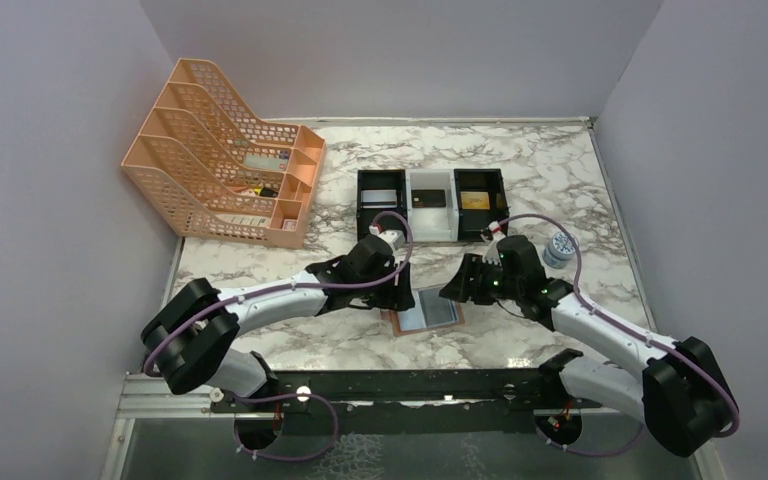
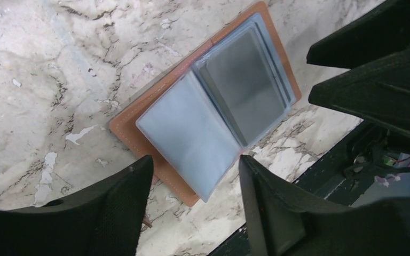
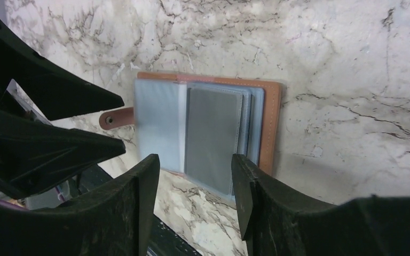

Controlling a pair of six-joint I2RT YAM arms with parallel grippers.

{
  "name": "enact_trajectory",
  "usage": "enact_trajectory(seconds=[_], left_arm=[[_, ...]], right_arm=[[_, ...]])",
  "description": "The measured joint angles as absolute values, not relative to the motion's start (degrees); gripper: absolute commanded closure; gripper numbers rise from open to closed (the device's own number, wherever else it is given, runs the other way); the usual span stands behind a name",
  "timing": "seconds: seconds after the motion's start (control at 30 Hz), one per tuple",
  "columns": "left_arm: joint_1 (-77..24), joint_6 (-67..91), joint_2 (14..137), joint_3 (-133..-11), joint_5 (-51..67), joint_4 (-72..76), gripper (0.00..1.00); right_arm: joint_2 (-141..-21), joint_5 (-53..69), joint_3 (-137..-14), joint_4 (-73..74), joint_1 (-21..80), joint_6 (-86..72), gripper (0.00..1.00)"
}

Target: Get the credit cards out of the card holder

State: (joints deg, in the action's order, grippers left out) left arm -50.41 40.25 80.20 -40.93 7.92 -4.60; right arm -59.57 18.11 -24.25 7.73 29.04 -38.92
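Seen from above, the small tan-brown leather card holder (image 1: 426, 310) lies opened flat on the white marbled table (image 1: 560, 170) near its front edge, with both arms bent in over it. Its spread runs left to right, slightly skewed, with the fold near to far. A thin dark grey card (image 1: 427, 198) and a gold card (image 1: 473, 201) sit in the black and white box trays (image 1: 362, 205) behind. In the left wrist view, the left gripper (image 2: 192, 162) hangs spread and empty over one leaf, and a flat silver-grey card (image 2: 248, 90) lies sleeved in the other, lengthwise along the fold. In the right wrist view, the right gripper (image 3: 195, 160) is likewise apart and empty above that card; the tab (image 3: 115, 117) seems to point toward the left arm. Nothing pins the holder, so a tug may drag it or lift the sleeves, and the close claws could collide.
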Motion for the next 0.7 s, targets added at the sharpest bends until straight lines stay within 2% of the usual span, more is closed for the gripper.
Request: enact_trajectory(seconds=[0.1, 0.3, 0.7], left_arm=[[-50.76, 40.84, 81.69, -41.1, 6.28, -5.41, 0.45], [-50.98, 40.75, 83.85, -41.6, 4.43, -7.29, 0.56], [-51.4, 39.31, 86.91, -41.91, 3.97, -8.49, 0.69]], right_arm=[[-61.71, 20.25, -24.25, 7.46, 29.04, -38.65, 0.54], [-65.41, 22.85, -24.25, 7.27, 29.04, -38.09, 0.54], [-69.97, 23.66, -24.25, 6.79, 29.04, -36.32, 0.57]])
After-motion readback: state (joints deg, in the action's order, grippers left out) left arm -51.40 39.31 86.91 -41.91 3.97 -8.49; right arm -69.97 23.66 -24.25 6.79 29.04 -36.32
